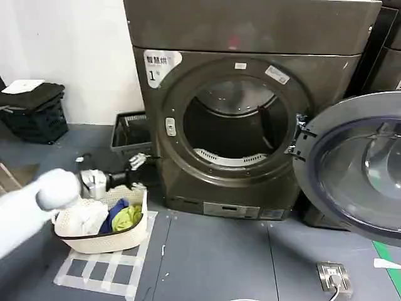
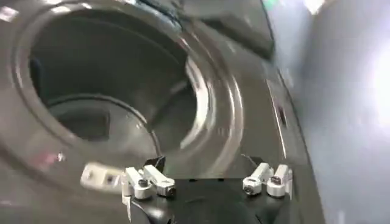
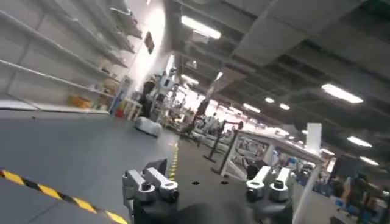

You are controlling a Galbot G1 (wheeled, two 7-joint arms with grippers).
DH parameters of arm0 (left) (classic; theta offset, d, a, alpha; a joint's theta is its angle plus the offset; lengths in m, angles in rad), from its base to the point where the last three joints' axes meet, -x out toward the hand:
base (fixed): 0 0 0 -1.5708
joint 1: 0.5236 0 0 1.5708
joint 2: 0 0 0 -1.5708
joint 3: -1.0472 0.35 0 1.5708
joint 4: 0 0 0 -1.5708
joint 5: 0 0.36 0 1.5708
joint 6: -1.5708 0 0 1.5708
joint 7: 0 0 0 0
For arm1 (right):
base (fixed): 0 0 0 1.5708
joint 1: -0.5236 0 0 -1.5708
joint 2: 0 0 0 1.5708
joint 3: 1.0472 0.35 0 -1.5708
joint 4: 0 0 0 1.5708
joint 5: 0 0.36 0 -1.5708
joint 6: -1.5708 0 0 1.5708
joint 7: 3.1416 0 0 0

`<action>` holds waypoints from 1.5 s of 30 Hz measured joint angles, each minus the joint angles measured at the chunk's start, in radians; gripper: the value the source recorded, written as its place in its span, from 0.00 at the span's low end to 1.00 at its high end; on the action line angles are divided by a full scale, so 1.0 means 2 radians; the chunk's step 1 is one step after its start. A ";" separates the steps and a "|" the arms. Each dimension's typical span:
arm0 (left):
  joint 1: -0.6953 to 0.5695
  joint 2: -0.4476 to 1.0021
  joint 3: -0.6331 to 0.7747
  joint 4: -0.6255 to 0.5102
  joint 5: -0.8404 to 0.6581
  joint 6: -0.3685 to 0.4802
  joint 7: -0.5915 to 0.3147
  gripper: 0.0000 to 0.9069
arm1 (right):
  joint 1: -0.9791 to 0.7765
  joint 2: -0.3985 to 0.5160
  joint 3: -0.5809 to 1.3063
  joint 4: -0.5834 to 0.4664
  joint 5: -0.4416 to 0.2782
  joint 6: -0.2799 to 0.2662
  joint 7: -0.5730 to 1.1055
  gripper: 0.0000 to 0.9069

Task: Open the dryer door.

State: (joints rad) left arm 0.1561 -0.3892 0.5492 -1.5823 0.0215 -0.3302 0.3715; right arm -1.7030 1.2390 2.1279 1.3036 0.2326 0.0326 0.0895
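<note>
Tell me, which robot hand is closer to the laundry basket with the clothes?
The left. The left gripper hangs open just above the laundry basket, beside the dryer. The right gripper faces the room, away from it.

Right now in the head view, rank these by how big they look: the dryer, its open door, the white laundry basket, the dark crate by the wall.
1. dryer
2. dryer door, cut off at the frame edge and nearer the camera
3. white laundry basket
4. dark crate, which sits farther back.
</note>
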 joint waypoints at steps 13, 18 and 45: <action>-0.039 -0.030 -0.019 0.138 0.224 -0.119 0.032 1.00 | 0.010 -0.003 -0.030 -0.002 -0.006 0.010 -0.004 1.00; -0.069 -0.046 -0.009 0.174 0.311 -0.160 0.033 1.00 | 0.012 -0.003 -0.037 -0.004 -0.006 0.012 -0.006 1.00; -0.211 -0.101 0.057 0.302 0.527 -0.247 0.099 1.00 | 0.013 0.010 -0.047 0.011 0.000 0.023 -0.019 1.00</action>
State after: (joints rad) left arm -0.2651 -0.5908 0.6634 -0.9792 1.0761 -0.8251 0.5687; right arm -1.6775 1.2583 2.0332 1.3261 0.2322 0.0788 0.0525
